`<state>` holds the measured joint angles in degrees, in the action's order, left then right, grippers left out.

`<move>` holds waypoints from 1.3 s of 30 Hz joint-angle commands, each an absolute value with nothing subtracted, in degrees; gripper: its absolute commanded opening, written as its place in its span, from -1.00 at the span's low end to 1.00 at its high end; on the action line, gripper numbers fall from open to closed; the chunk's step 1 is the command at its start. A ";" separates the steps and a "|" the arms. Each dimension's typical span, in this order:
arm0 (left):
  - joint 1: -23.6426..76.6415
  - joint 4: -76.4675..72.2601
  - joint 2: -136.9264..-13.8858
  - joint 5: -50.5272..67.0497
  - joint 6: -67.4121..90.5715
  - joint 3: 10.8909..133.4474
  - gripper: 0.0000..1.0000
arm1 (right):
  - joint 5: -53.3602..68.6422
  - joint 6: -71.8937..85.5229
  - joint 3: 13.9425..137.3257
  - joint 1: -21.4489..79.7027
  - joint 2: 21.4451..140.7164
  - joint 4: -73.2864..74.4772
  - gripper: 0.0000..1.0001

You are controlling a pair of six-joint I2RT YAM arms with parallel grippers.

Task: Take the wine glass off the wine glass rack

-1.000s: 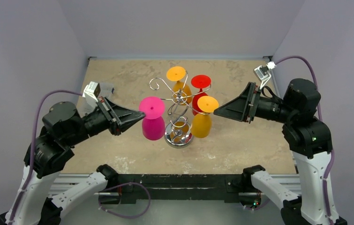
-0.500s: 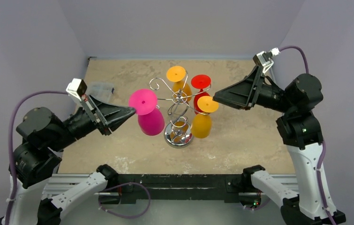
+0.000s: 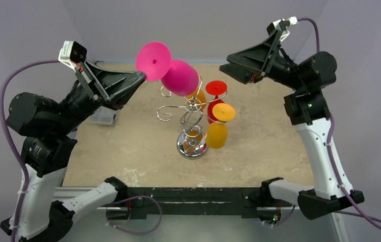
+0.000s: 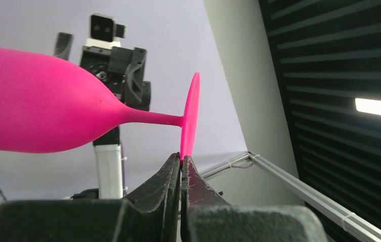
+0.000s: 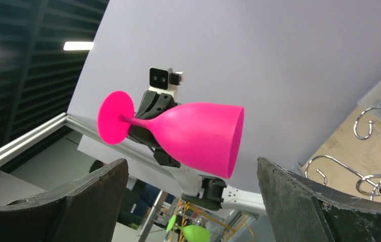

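The pink wine glass point(image 3: 178, 75) is up in the air, clear of the chrome wine glass rack point(image 3: 192, 113), and lies nearly level with its bowl mouth turned to the right. My left gripper point(image 3: 141, 76) is shut on the rim of its round foot; the left wrist view shows the foot edge pinched at the left gripper's point(image 4: 181, 157) tips and the pink wine glass point(image 4: 42, 111) stretching away to the left. My right gripper point(image 3: 224, 67) hangs open just right of the bowl, not touching it. In the right wrist view the pink wine glass point(image 5: 198, 136) faces the wide-open right gripper point(image 5: 192, 161).
An orange glass point(image 3: 217, 132), a red glass point(image 3: 215, 98) and another orange glass point(image 3: 196, 94) hang upside down on the rack, whose round base point(image 3: 192, 147) stands mid-table. A clear plastic box point(image 3: 102, 117) lies at the table's left side. Walls close in on three sides.
The left arm has lifted the pink glass up and away from the rack and tipped it from upside down to nearly level. The right arm has risen beside it, still open.
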<state>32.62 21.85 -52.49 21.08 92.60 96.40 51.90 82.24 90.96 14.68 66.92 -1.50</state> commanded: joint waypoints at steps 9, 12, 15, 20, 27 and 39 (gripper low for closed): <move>29.01 -10.74 -57.88 23.93 101.24 99.16 -1.00 | 44.58 85.75 100.37 21.64 74.26 -11.47 0.97; 28.55 -14.82 -58.96 23.75 102.86 100.02 -1.00 | 43.25 86.48 101.84 22.95 75.89 -12.70 0.97; 28.31 -15.56 -60.37 24.96 103.95 101.87 -1.00 | 41.78 86.63 103.18 24.41 77.39 -13.67 0.95; 28.21 -16.44 -60.75 24.80 104.61 102.10 -1.00 | 40.20 86.59 107.15 27.88 79.85 -15.04 0.93; 28.13 -16.30 -60.87 24.33 104.52 102.76 -1.00 | 36.53 92.54 108.92 29.30 81.32 -25.14 0.91; 28.14 -16.46 -61.61 24.28 103.89 103.32 -1.00 | 37.04 93.16 113.71 30.46 83.94 -24.15 0.87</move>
